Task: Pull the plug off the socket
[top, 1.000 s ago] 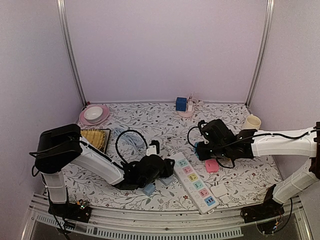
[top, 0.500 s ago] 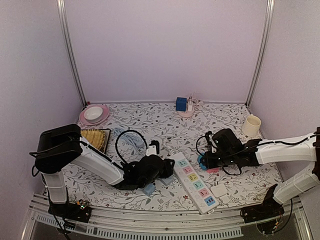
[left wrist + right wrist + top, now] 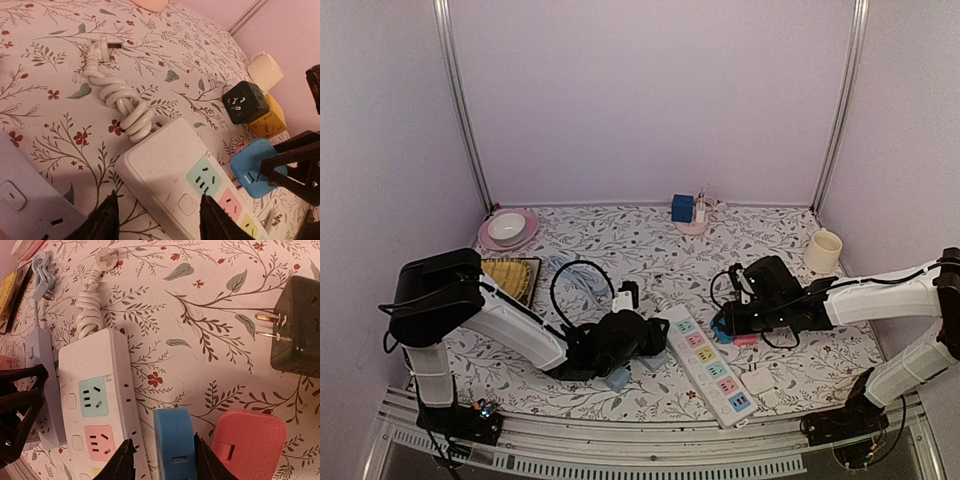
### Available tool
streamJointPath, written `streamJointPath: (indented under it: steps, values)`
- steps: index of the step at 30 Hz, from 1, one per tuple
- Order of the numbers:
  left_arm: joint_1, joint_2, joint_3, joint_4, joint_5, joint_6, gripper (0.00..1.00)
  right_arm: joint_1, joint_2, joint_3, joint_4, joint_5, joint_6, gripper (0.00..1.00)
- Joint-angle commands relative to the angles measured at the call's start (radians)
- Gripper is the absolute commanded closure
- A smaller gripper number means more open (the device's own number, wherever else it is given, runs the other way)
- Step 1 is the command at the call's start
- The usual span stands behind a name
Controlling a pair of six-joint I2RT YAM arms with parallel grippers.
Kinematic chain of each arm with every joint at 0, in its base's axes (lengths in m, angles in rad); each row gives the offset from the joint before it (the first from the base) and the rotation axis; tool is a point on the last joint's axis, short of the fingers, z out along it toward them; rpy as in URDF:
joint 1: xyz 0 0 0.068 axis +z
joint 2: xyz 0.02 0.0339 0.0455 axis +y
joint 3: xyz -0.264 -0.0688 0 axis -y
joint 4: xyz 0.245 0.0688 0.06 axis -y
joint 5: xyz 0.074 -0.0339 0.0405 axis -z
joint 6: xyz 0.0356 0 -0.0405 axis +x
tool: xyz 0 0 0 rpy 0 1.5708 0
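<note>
Right wrist: my right gripper (image 3: 161,450) has opened around the blue plastic plug (image 3: 171,432) beside the white power strip (image 3: 95,390). Shallow grip, it may slip.

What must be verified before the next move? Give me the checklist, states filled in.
1. Blue plug out of the power strip: ok, prongs bare.
2. Right gripper holding the plug: not ok, it sits between open fingers.
3. Left gripper clamped on the strip: not ok, fingers apart at its end.
4. Room to set the plug down: cannot tell, the pink adapter lies right beside it.
5. Strip's coiled cord clear of both grippers: ok.
</note>
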Motion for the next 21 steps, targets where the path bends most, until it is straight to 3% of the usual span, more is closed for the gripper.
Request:
streamJointPath:
  steps: [1,21]
  values:
    - [-0.020,0.045,-0.057,-0.191,0.046,-0.008,0.44,-0.011,-0.003,-0.009,0.016,-0.009,-0.002,0.57]
    - [-0.019,0.046,-0.054,-0.191,0.048,-0.008,0.43,-0.012,-0.015,0.041,-0.105,0.112,-0.025,0.52]
